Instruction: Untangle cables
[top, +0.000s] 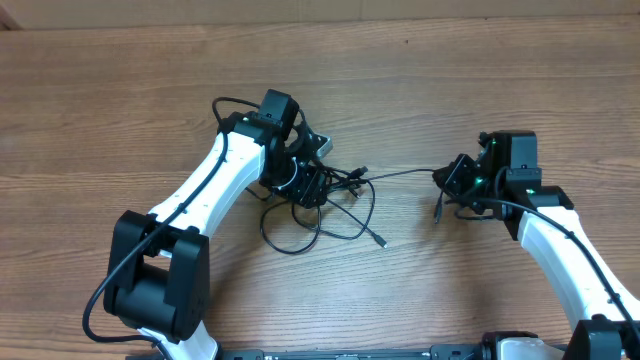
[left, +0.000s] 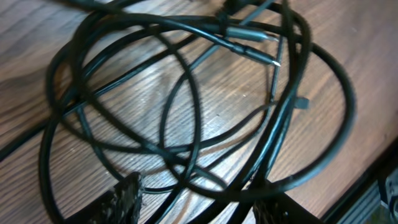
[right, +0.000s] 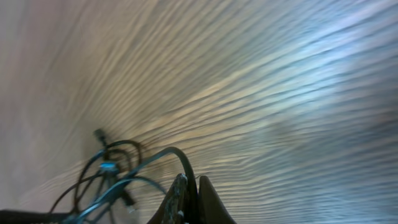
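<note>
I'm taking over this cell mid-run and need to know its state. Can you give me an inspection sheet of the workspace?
Surface: wooden table.
Job's things: black cables tangled in a heap at centre; one strand stretches right to the right gripper; a plug lies free in front of the heap.
Clutter: nothing seen.
Grippers: left gripper open, low over the heap, strands between its fingers; right gripper shut on the stretched strand.
Cables: black arm cords run along both arms.
Surroundings: a paler strip beyond the table's far edge; a dark and blue frame at its near edge.
</note>
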